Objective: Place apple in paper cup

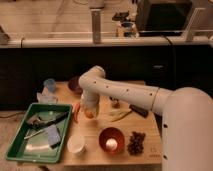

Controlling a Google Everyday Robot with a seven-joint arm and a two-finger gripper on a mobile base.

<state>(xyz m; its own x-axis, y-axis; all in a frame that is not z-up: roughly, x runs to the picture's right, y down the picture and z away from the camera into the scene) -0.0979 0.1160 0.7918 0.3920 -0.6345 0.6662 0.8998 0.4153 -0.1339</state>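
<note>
I see my gripper pinching the apple above the table, behind the paper cup.

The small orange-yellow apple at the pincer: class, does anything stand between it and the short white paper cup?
Nothing visible does. The apple sits at the pincer; bare wooden table separates it from the cup.

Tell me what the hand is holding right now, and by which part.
The hand, above the table beside the green tray, has the apple at its tip; the grip and the part held cannot be told.
</note>
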